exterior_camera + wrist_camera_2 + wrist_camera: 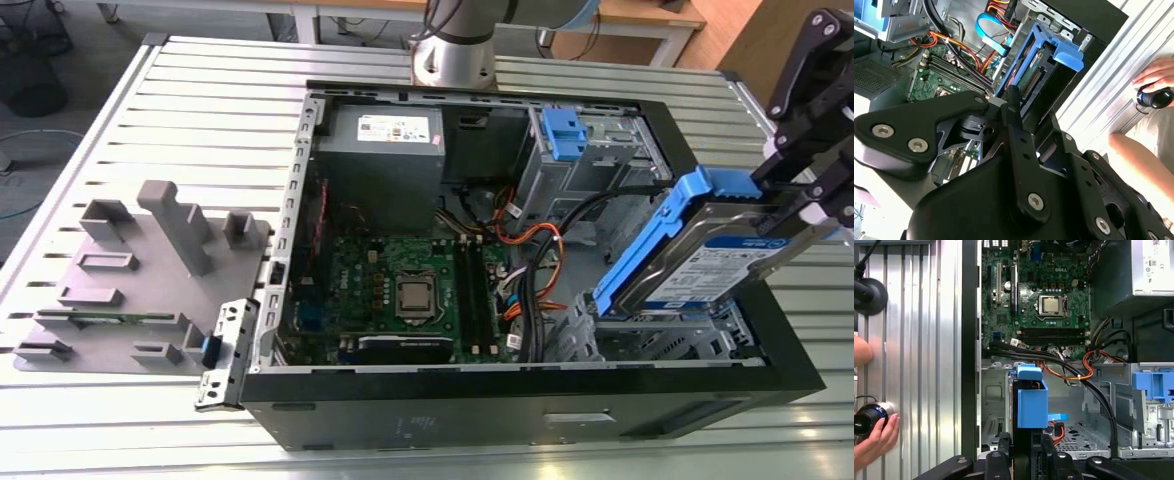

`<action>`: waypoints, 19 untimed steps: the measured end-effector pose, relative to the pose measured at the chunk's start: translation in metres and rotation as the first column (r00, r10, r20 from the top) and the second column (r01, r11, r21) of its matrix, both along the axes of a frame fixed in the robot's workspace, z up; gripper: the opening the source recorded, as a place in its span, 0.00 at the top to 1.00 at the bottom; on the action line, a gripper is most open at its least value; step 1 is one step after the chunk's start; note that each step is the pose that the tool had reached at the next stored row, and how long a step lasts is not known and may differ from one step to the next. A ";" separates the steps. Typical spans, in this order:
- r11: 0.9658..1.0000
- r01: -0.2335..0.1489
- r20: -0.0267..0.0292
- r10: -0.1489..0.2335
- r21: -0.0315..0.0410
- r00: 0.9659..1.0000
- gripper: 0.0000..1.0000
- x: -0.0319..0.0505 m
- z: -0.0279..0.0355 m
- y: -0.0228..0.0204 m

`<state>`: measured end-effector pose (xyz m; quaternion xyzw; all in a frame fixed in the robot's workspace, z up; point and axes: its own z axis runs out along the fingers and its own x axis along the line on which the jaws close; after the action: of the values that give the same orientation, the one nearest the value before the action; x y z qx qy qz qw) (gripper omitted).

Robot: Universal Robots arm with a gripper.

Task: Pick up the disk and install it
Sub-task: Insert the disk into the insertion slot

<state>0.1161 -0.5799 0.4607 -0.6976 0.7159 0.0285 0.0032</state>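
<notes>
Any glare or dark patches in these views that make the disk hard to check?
Exterior view: glare streaks on the table at its near edge; the disk evenly lit. Second wrist view: the table blown out white; the dark gripper, shut on the disk, hides part of it. First wrist view: mild sheen on the table ribs, the disk clear.

a ribbed silver aluminium bench (200, 110) carries a black open desktop computer case (534, 405) lying on its side. just beside it, on the exterior view's left, sits a flat grey plastic fixture with upright blocks (147, 270). beyond the case stands the robot arm's silver round base (454, 55). in the first wrist view a person's hand (876, 440) rests on the bench, touching a small black-and-blue cylinder (865, 419).
</notes>
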 end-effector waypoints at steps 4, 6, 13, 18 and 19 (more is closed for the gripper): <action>1.000 0.000 0.000 0.000 0.000 1.000 0.65 0.0000 -0.0014 0.0004; 1.000 0.000 0.000 0.000 0.000 1.000 0.65 0.0000 -0.0017 0.0016; 1.000 0.000 0.000 0.000 0.000 1.000 0.65 -0.0003 -0.0044 0.0040; 1.000 0.000 0.000 0.000 0.000 1.000 0.65 -0.0005 -0.0063 0.0043; 1.000 0.000 0.000 0.000 0.000 1.000 0.65 -0.0006 -0.0064 0.0043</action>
<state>0.1156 -0.5756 0.4543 -0.6976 0.7159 0.0284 0.0032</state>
